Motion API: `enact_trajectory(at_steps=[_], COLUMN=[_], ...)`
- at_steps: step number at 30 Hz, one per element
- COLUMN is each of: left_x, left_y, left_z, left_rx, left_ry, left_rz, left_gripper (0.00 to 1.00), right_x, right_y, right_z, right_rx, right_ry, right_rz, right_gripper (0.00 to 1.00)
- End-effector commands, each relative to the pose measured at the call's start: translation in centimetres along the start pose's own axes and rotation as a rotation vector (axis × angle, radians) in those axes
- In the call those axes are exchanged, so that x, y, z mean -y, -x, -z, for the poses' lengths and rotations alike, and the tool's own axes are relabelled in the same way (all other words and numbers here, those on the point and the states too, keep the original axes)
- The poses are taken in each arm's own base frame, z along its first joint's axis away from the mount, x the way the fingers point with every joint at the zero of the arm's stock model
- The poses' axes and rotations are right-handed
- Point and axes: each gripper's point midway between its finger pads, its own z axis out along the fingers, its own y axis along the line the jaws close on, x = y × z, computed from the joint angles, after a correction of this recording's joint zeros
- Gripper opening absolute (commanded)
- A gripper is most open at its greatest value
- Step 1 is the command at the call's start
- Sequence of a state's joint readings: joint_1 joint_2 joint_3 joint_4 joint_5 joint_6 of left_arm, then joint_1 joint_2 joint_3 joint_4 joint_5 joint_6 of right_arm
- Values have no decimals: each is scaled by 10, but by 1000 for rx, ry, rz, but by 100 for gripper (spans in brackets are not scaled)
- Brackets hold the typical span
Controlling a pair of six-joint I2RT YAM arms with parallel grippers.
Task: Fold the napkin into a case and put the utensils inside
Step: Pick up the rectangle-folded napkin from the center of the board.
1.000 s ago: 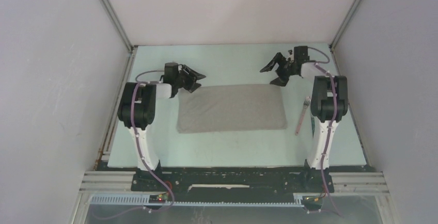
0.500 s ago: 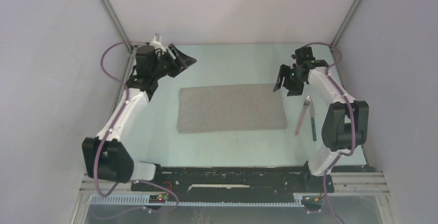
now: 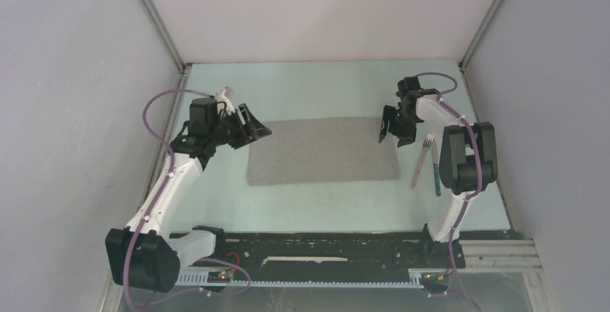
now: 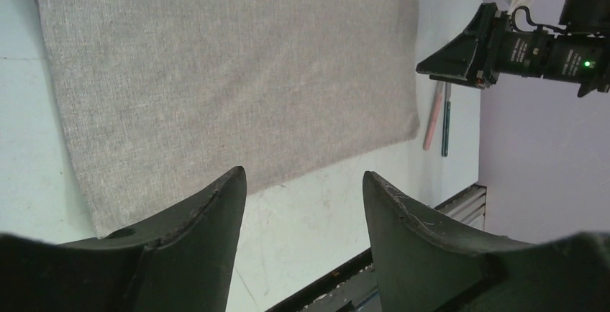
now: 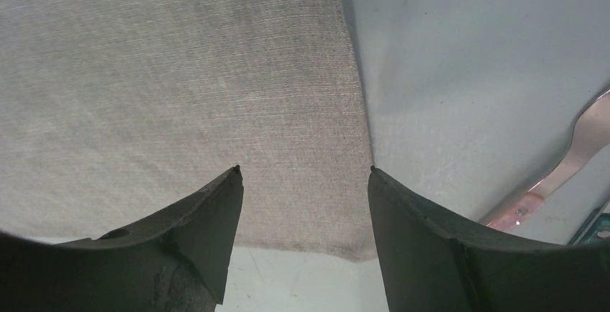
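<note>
The taupe-grey napkin point(image 3: 322, 150) lies flat on the table as a wide folded rectangle; it also shows in the left wrist view point(image 4: 223, 75) and the right wrist view point(image 5: 173, 89). My left gripper point(image 3: 260, 129) is open and empty, high above the cloth's far left corner. My right gripper point(image 3: 388, 126) is open and empty over the cloth's far right corner. The utensils lie right of the cloth: a fork with a pale pink handle point(image 3: 421, 161) and a dark teal-handled piece point(image 3: 435, 168). The fork's metal neck shows in the right wrist view point(image 5: 575, 147).
Pale green table top point(image 3: 324, 204) with grey walls on the left, right and back. A black rail point(image 3: 324, 244) runs along the near edge between the arm bases.
The left arm has risen and the right arm has come down slightly. The left gripper moved near and slightly left, the right gripper moved near. The cloth and utensils have not moved.
</note>
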State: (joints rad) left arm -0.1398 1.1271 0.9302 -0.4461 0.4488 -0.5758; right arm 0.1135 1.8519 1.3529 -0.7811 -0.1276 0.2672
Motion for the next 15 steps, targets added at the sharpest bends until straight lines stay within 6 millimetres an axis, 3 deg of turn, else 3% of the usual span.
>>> enact_trajectory(at_steps=[1,8,15], left_x=[0,-8,-2], left_y=[-12,-18,-12], left_z=[8,6,7], left_rx=[-14,-18,-11], left_ry=[-16,1,-10], left_rz=[-41,-45,-55], left_gripper=[66,66,67], right_x=[7,9,10], right_y=[-1,-5,-9], right_z=[-12,-27,-40], right_rx=[-10,-42,-59], right_ry=[-44,-52,-81], right_rz=[32,21,18], right_gripper=[74,75,73])
